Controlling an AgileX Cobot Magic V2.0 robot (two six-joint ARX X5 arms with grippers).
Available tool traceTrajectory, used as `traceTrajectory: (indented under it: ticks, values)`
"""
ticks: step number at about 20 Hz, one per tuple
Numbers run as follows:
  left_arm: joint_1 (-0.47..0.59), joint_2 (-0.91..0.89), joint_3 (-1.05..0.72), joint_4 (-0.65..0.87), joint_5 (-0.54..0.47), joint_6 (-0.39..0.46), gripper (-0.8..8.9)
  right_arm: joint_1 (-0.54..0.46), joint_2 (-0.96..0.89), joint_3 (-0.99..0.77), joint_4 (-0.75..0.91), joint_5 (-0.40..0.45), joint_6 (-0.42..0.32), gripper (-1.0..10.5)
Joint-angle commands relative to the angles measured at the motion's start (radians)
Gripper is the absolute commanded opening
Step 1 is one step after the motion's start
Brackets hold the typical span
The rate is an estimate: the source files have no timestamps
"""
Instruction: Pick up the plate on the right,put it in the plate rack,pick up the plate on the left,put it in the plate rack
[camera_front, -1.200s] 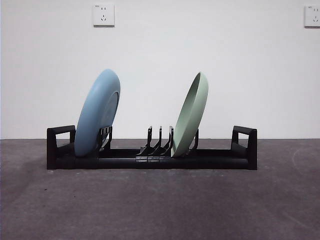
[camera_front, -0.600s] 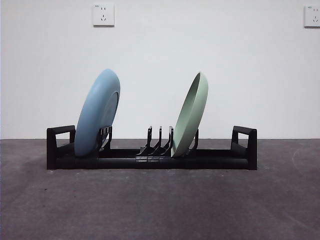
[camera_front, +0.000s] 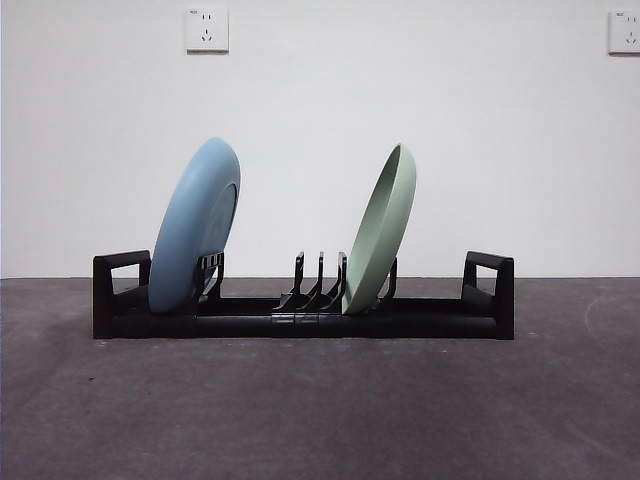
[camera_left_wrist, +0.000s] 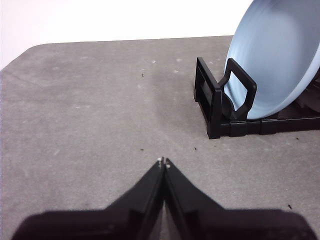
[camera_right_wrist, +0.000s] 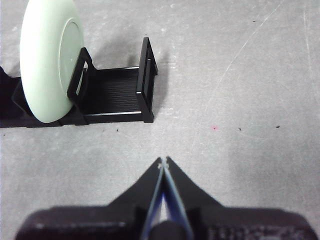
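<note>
The black plate rack (camera_front: 300, 322) stands across the grey table. A light blue plate (camera_front: 196, 226) leans upright in its left slots, and a pale green plate (camera_front: 382, 230) leans upright right of the middle. In the left wrist view, my left gripper (camera_left_wrist: 164, 162) is shut and empty over bare table, a short way from the rack's handle end (camera_left_wrist: 220, 102) with the blue plate (camera_left_wrist: 272, 60). My right gripper (camera_right_wrist: 163, 161) is shut and empty too, hovering off the rack's other end (camera_right_wrist: 146, 82) near the green plate (camera_right_wrist: 47, 60). Neither arm shows in the front view.
The grey table (camera_front: 320, 410) stretches in front of the rack. A white wall with two power sockets (camera_front: 207, 30) stands behind. The table's rounded far corner (camera_left_wrist: 30, 50) shows in the left wrist view.
</note>
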Motion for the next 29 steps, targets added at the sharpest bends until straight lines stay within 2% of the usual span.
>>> traceTrajectory:
  ticks: [1, 7, 9, 10, 13, 14, 16, 19, 29]
  values:
    - [0.003, -0.001, -0.015, 0.006, 0.003, -0.010, -0.03, 0.002, -0.002, -0.004, 0.007, 0.003, 0.009, 0.0]
    - [0.003, -0.001, -0.015, 0.006, 0.003, -0.010, -0.03, 0.008, -0.016, -0.004, -0.002, 0.003, 0.000, 0.0]
    - [0.003, -0.001, -0.015, 0.006, 0.003, -0.010, -0.03, 0.006, -0.088, -0.005, -0.006, 0.068, -0.129, 0.0]
    - [0.003, -0.001, -0.015, 0.006, 0.003, -0.010, -0.03, 0.006, -0.120, -0.008, 0.016, 0.077, -0.170, 0.0]
    - [0.003, -0.001, -0.015, 0.006, 0.003, -0.010, -0.03, -0.018, -0.242, -0.108, 0.217, 0.073, -0.253, 0.0]
    - [0.003, -0.001, -0.015, 0.006, 0.003, -0.010, -0.03, -0.036, -0.283, -0.162, 0.285, 0.057, -0.256, 0.0]
    - [0.003, -0.001, -0.015, 0.006, 0.004, -0.010, -0.03, -0.096, -0.371, -0.303, 0.410, -0.055, -0.255, 0.0]
    - [0.003, -0.001, -0.015, 0.006, 0.003, -0.010, -0.03, -0.151, -0.450, -0.454, 0.447, -0.132, -0.246, 0.0]
    - [0.003, -0.001, -0.015, 0.006, 0.003, -0.010, -0.03, -0.156, -0.634, -0.667, 0.490, -0.133, -0.200, 0.0]
